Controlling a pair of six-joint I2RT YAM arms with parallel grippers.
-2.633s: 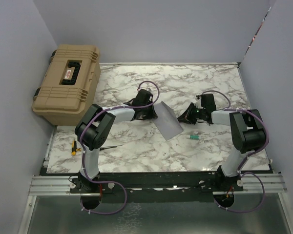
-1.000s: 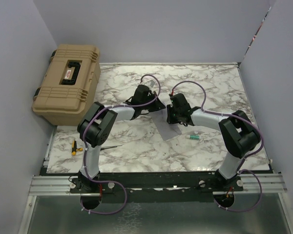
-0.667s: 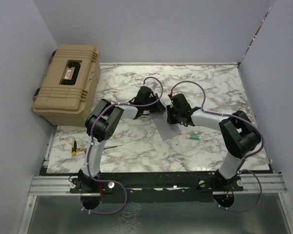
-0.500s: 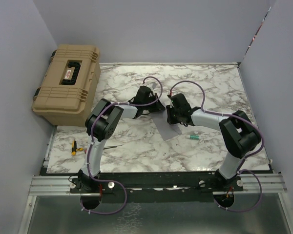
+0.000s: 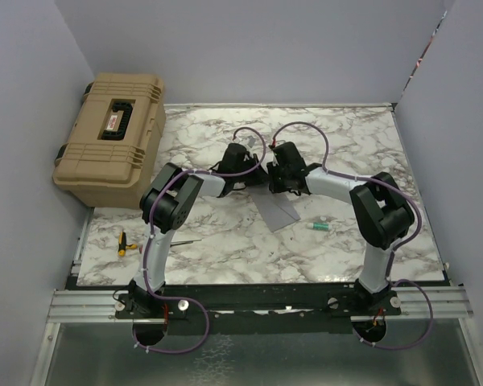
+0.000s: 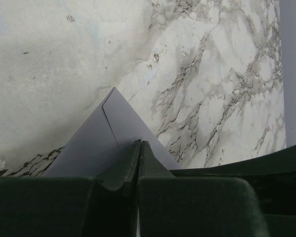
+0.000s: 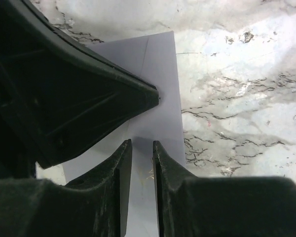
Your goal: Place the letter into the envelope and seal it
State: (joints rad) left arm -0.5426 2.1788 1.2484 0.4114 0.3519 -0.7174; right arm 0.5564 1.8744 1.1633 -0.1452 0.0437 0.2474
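**Envelope (image 5: 278,211) pinched at its top corner**

It leans up from the middle of the surface (image 5: 346,145). Left gripper (image 6: 137,148) pinches its top corner tight. Right gripper (image 7: 140,145), spread a little, is just beside, with the paper's long side running straight ahead.

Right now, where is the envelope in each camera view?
Top external: envelope at the centre of the table.
Left wrist: lower centre, pinched by the left gripper.
Right wrist: centre.
Shared landmark: the table's marble veining around it.
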